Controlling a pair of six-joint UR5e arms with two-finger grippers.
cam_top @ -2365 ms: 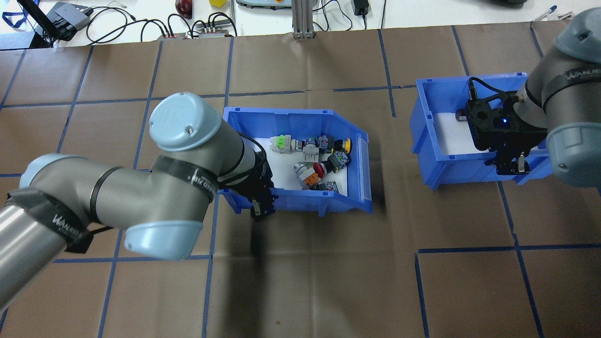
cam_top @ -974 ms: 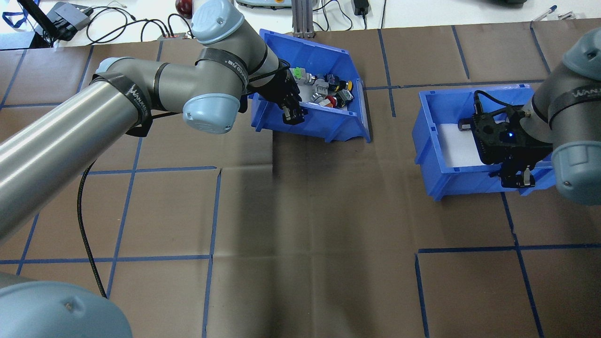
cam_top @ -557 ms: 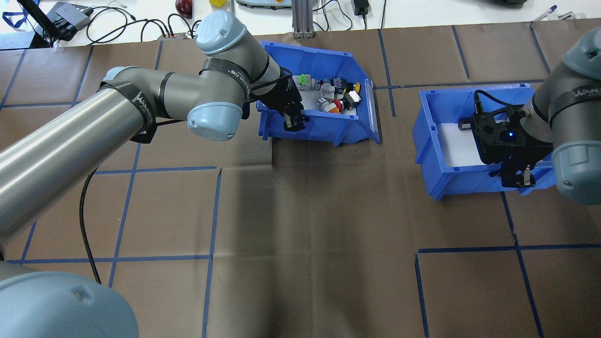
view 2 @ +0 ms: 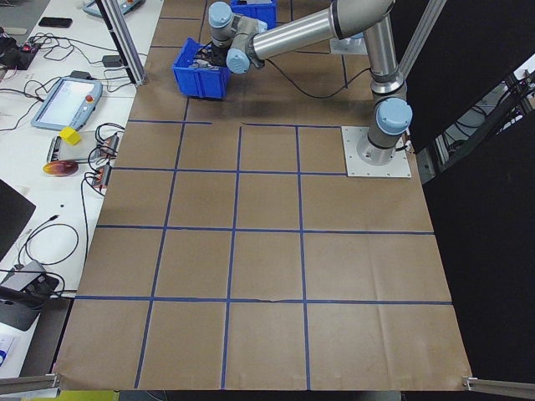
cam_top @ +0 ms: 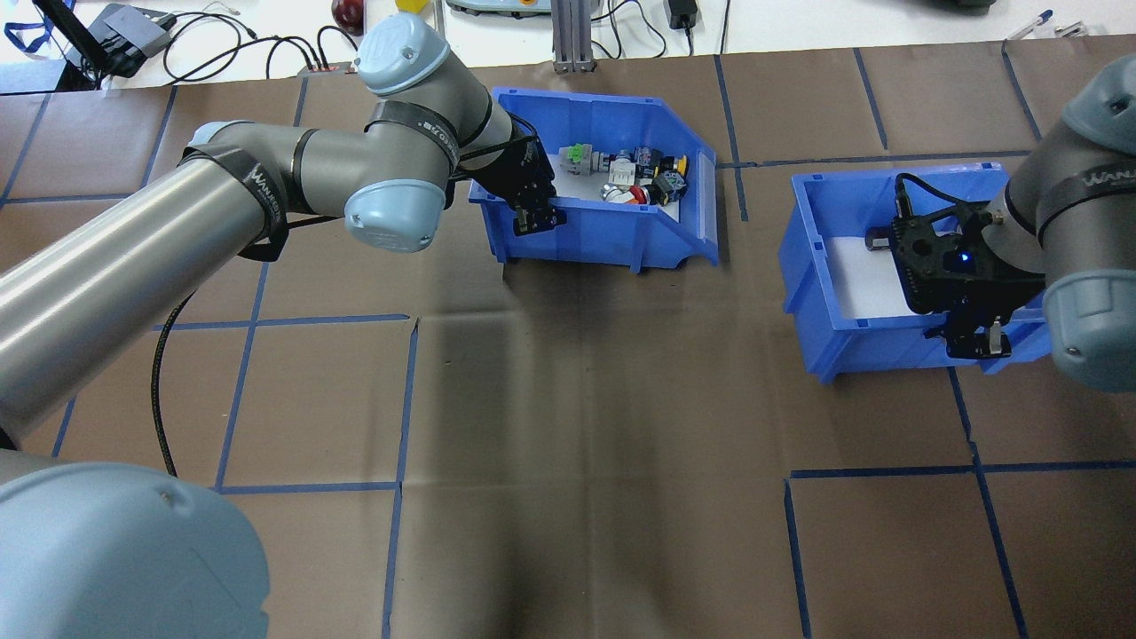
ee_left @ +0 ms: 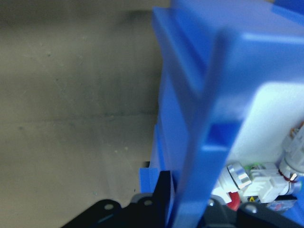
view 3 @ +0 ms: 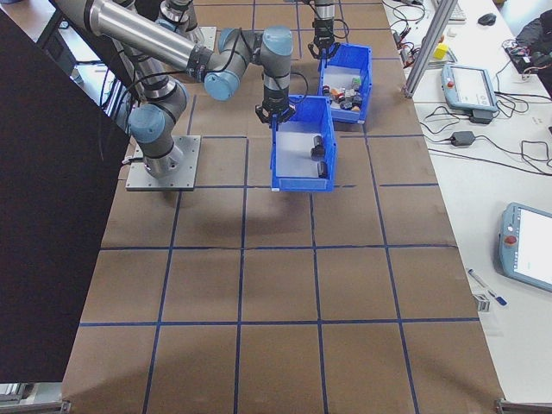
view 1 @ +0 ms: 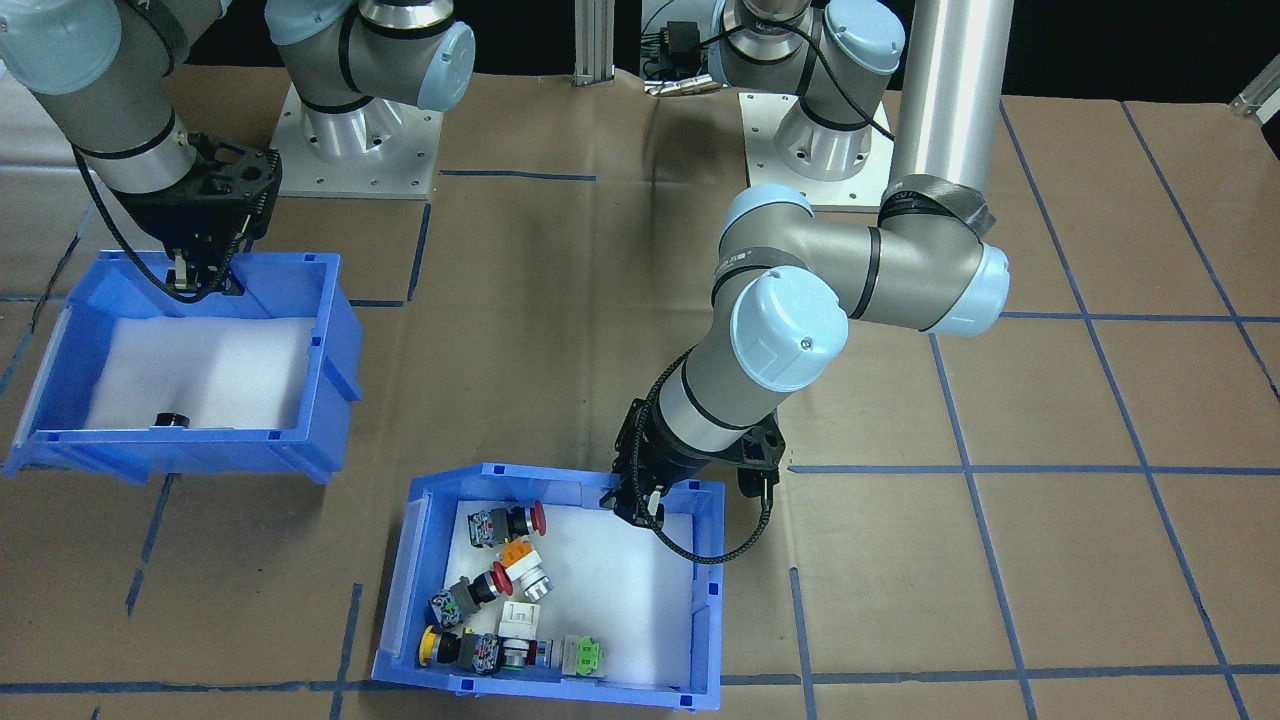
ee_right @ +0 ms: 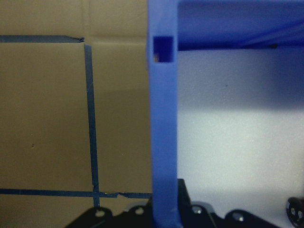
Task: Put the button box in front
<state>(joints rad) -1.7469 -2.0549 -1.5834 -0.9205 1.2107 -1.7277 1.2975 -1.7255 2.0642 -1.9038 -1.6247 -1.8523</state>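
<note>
The button box (cam_top: 586, 238), a blue bin with a white liner, holds several coloured push-buttons (cam_top: 632, 173) and stands level at the table's far side, left of centre. My left gripper (cam_top: 533, 218) is slightly open around its near left wall. In the front-facing view, the same box (view 1: 706, 600) lies at the bottom and the left gripper's loosened jaws straddle its rim. The left wrist view shows the blue wall (ee_left: 209, 118) between the jaws. My right gripper (cam_top: 973, 343) is shut on the wall of a second blue bin (cam_top: 852, 342) holding dark cylinders (view 3: 317, 148).
An aluminium post (cam_top: 568, 40), cables (cam_top: 266, 49) and a power strip (cam_top: 390, 60) lie on the white bench just beyond the button box. Blue tape lines grid the brown table cover (cam_top: 586, 444). Both arm bases (view 1: 355, 145) stand at the robot's side.
The left arm has carried the button box from the table's middle to the far side, where it tilted and then levelled. The right gripper and its bin shifted only slightly.
</note>
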